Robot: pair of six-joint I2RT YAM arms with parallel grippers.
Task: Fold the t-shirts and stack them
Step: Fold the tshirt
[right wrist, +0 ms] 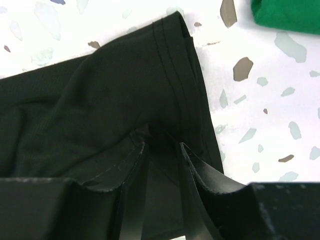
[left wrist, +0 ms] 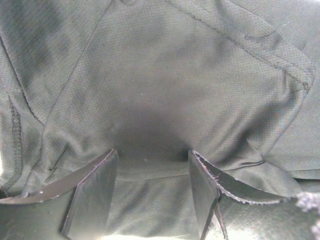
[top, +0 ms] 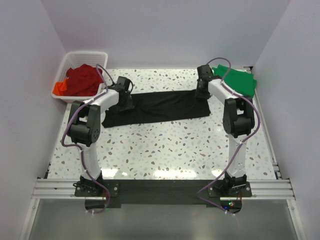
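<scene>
From above, the black t-shirt (top: 160,106) lies in a long band across the middle of the surface (top: 165,150), the left tool (top: 125,102) and right tool (top: 201,91) at its ends; green t-shirt (top: 237,80) upper right, dark red t-shirt (top: 82,79) in the basket (top: 64,64) upper left. Left wrist: fingers apart, pressing fabric, not clamped. Right wrist: fingers narrowly parted around a fold by the hem; whether it pinches, I cannot tell. Lift both ends evenly.

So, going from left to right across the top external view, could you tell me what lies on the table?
White basket holding the orange shirt and dark red shirt → left gripper → black t-shirt → right gripper → green shirt.
</scene>
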